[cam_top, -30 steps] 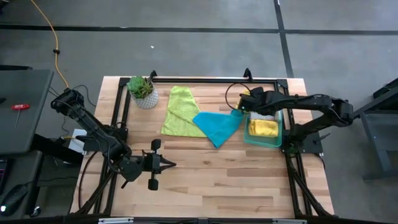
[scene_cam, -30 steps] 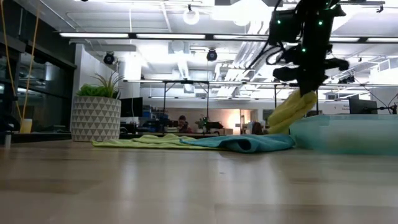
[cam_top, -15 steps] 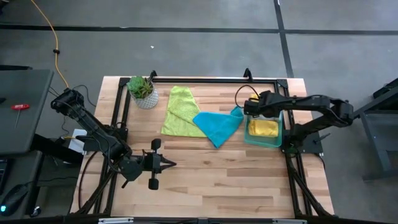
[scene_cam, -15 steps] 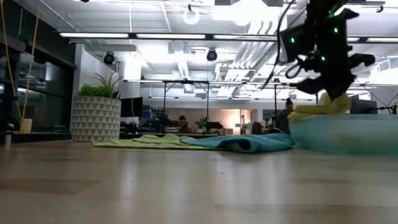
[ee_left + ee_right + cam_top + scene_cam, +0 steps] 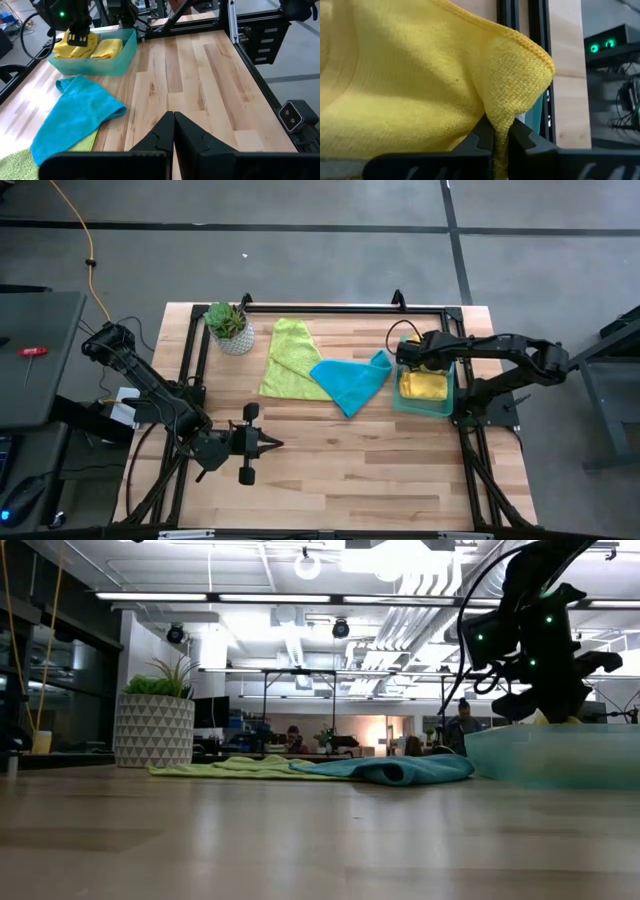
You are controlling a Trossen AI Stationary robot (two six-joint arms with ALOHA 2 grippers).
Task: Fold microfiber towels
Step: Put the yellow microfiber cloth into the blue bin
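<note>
My right gripper (image 5: 494, 134) has its two dark fingers (image 5: 479, 136) pinched together on a fold of the soft yellow microfiber towel (image 5: 420, 75), which fills almost all of that wrist's view. From above, the right gripper (image 5: 408, 358) sits over the far end of the rigid translucent green rectangular tray (image 5: 449, 392), and the yellow towel (image 5: 424, 385) lies inside that tray; a second yellow bundle lies beside it in the tray, as the left wrist camera shows (image 5: 107, 48). In the low view the right gripper (image 5: 556, 708) hangs just at the tray's rim (image 5: 545, 755), with a bit of yellow showing beneath it. Just beside the tray, toward the tabletop's middle, lies the teal blue microfiber towel (image 5: 348, 382), spread flat with one corner reaching up close to the tray. Past it, farther from the tray, the lime green microfiber towel (image 5: 288, 358) lies flat, its near edge tucked under the teal one. Beyond that stands the small green potted plant in a white patterned pot (image 5: 229, 327). My left gripper (image 5: 272, 445) waits well away from the tray, over bare wooden tabletop (image 5: 360, 470), its fingers (image 5: 159, 134) pressed fully together on nothing.
</note>
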